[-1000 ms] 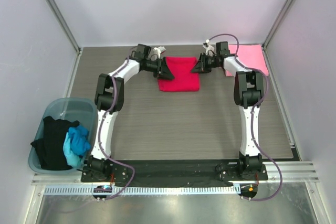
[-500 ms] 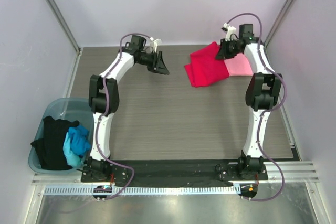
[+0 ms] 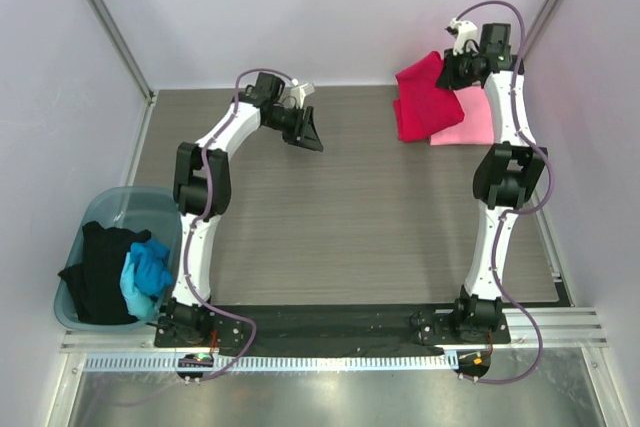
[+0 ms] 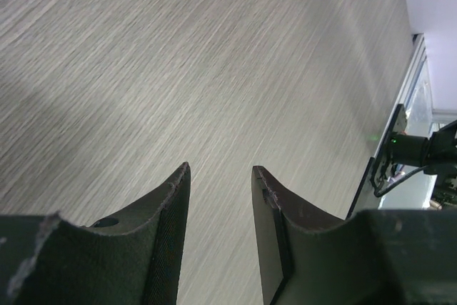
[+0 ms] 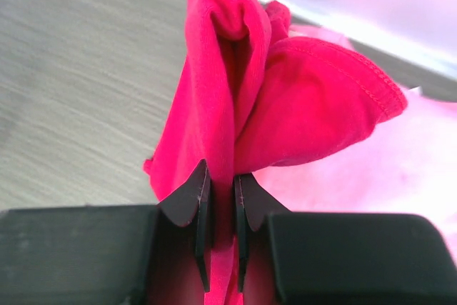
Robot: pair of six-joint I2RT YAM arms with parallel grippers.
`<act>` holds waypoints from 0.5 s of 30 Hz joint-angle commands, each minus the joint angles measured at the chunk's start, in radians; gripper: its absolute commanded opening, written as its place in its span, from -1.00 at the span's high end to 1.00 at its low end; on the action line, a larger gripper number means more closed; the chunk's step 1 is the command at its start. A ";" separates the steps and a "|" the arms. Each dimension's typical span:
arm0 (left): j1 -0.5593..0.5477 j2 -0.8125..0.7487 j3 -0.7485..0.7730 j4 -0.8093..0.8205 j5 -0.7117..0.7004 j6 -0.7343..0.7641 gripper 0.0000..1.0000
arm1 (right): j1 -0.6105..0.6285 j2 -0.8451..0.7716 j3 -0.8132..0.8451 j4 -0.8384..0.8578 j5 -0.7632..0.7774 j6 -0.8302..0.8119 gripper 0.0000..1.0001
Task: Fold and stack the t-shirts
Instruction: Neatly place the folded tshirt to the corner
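— At the far right corner of the table (image 3: 380, 217), what is happening with the crimson t-shirt (image 3: 425, 97)?

— It hangs bunched from the right gripper (image 3: 452, 72), whose fingers are pinched nearly together on a thick fold of the cloth. From above it overlaps the left edge of the light pink t-shirt (image 3: 478, 119), which lies flat on the table against the right wall. Whether the red cloth's lower edge touches anything, I cannot tell.

— And the left gripper (image 3: 310, 135)?

— It hovers over bare tabletop left of centre at the far side, well apart from both shirts. Its fingers stand about half apart with nothing between them.

— Any other shirts?

— A black t-shirt (image 3: 100, 272) and a bright blue t-shirt (image 3: 148, 272) sit crumpled together in a translucent teal bin (image 3: 100, 209) off the table's left edge, the black one spilling over the rim.

— Describe the surface and the room.

— Grey wood-grain laminate with fine lines running across. Plain pale lilac walls (image 3: 320, 17) close it in on three sides, with slanting aluminium posts (image 3: 105, 22) at the far corners. Both arm bases are bolted to a black strip at the near edge, in front of a perforated metal rail (image 3: 330, 360).
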State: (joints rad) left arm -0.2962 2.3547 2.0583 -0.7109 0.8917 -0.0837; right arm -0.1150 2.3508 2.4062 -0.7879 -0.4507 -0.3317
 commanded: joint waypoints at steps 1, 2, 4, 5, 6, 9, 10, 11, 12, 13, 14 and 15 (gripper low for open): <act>-0.007 0.006 0.042 -0.012 -0.011 0.032 0.17 | -0.034 -0.005 0.094 0.029 0.003 0.005 0.98; -0.009 0.008 0.042 -0.013 -0.013 0.032 0.17 | -0.040 -0.002 0.099 0.029 0.006 0.008 0.98; -0.015 0.012 0.043 -0.013 -0.013 0.032 0.17 | -0.058 -0.001 0.106 0.029 0.012 0.007 0.98; -0.015 0.012 0.045 -0.013 -0.011 0.032 0.17 | -0.063 0.002 0.108 0.029 0.012 0.005 0.98; -0.018 0.014 0.045 -0.015 -0.011 0.032 0.17 | -0.066 0.002 0.111 0.029 0.014 0.005 0.98; -0.023 0.017 0.045 -0.013 -0.011 0.030 0.17 | -0.081 0.001 0.114 0.027 0.018 -0.003 0.98; -0.024 0.018 0.045 -0.015 -0.011 0.030 0.17 | -0.086 -0.001 0.116 0.030 0.018 -0.006 0.98; -0.024 0.020 0.045 -0.013 -0.013 0.030 0.17 | -0.087 0.002 0.117 0.029 0.021 -0.009 0.98; -0.024 0.021 0.046 -0.013 -0.014 0.030 0.17 | -0.092 0.005 0.122 0.030 0.027 -0.019 0.98; -0.026 0.023 0.046 -0.013 -0.014 0.030 0.16 | -0.095 0.010 0.125 0.029 0.036 -0.023 0.98; -0.026 0.023 0.046 -0.015 -0.014 0.030 0.17 | -0.098 0.016 0.129 0.029 0.041 -0.027 0.98; -0.027 0.023 0.046 -0.013 -0.016 0.030 0.17 | -0.106 0.034 0.149 0.030 0.046 -0.027 0.98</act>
State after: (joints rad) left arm -0.3191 2.3695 2.0647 -0.7185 0.8753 -0.0696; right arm -0.2123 2.3859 2.4714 -0.7971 -0.4271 -0.3389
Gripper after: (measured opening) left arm 0.417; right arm 0.169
